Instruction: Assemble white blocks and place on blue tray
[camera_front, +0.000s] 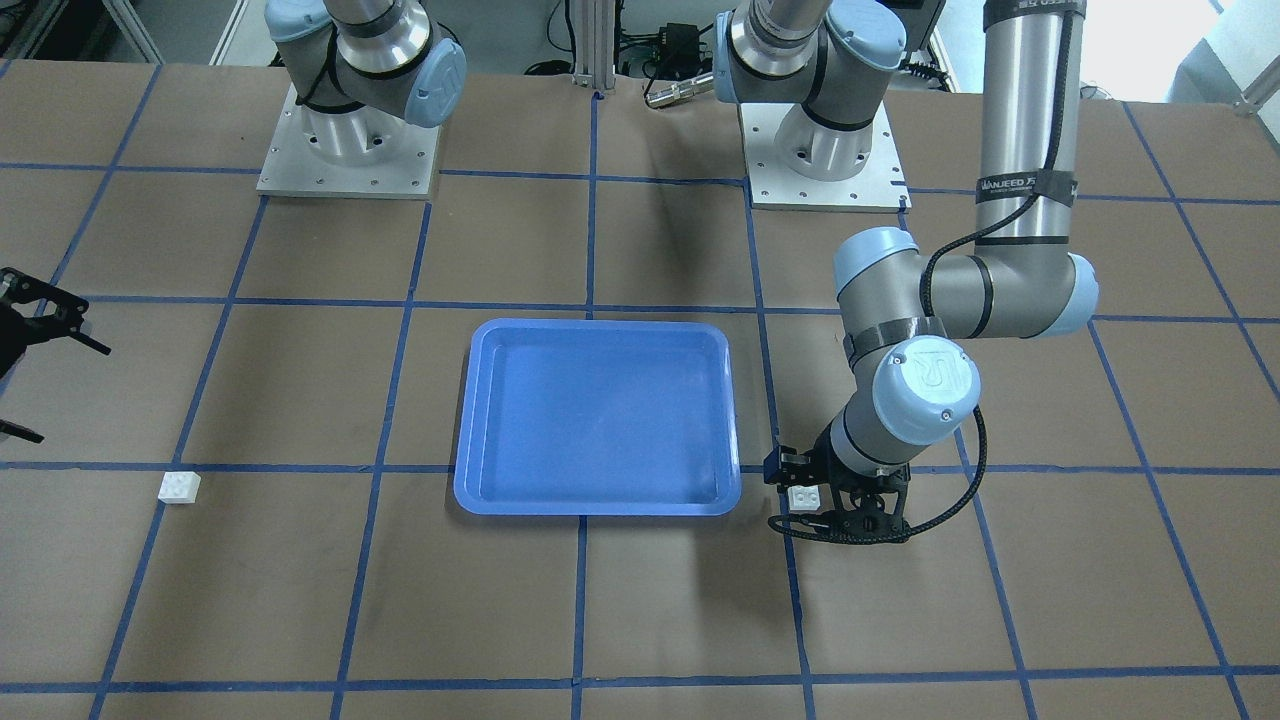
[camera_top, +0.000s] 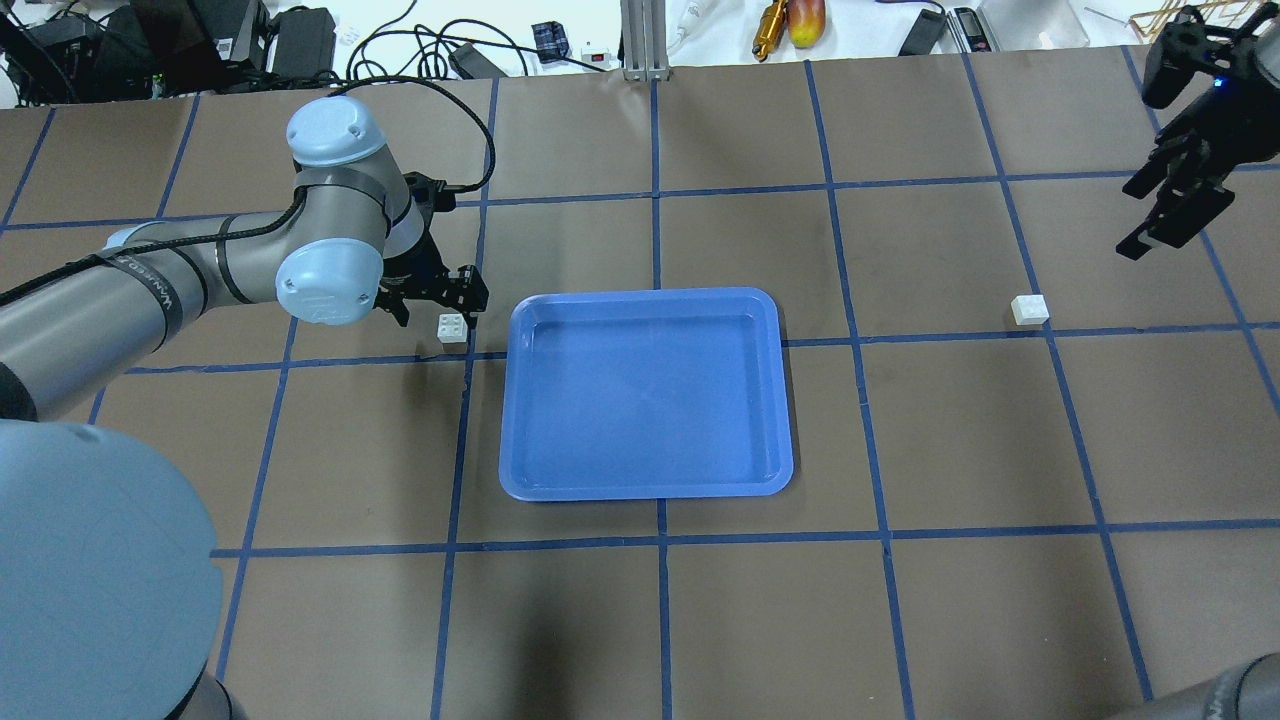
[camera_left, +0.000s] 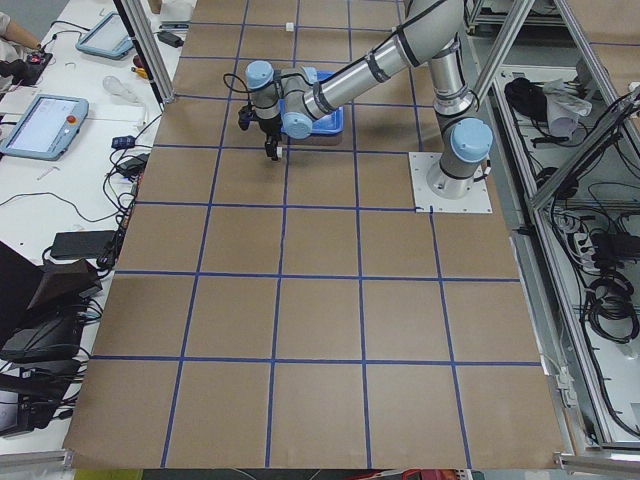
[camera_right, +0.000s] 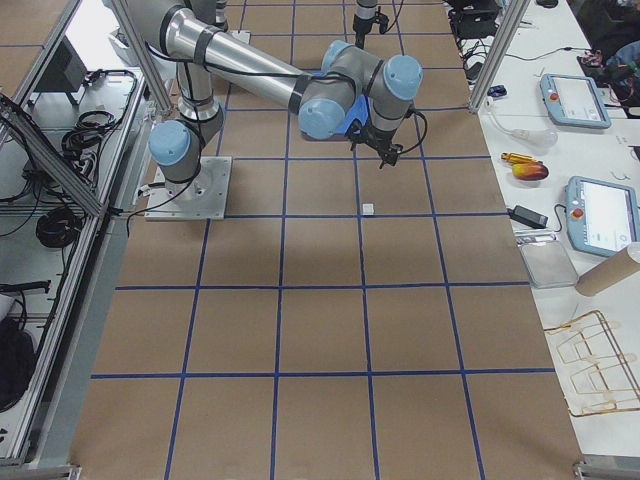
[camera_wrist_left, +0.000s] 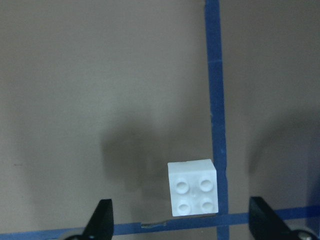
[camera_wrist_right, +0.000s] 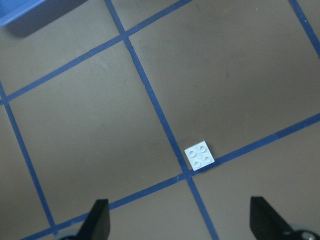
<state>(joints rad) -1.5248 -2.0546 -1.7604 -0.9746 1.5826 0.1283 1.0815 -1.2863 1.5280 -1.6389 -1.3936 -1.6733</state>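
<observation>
The blue tray (camera_top: 645, 390) lies empty at the table's middle; it also shows in the front view (camera_front: 600, 415). One white block (camera_top: 452, 328) sits on the table just beyond the tray's left far corner. My left gripper (camera_top: 435, 300) hovers open just above it. In the left wrist view the block (camera_wrist_left: 193, 194) lies between the fingertips (camera_wrist_left: 102, 216), nearer the right one. The other white block (camera_top: 1029, 309) sits at the right, on a tape line. My right gripper (camera_top: 1135, 220) is open and empty, high above and beyond it; the right wrist view shows that block (camera_wrist_right: 199, 156) far below.
Blue tape lines mark a grid on the brown table. The two arm bases (camera_front: 348, 150) (camera_front: 822, 150) stand at the robot's edge. Cables and tools (camera_top: 790, 20) lie past the far edge. The left arm's elbow (camera_front: 960, 290) hangs over the table beside the tray.
</observation>
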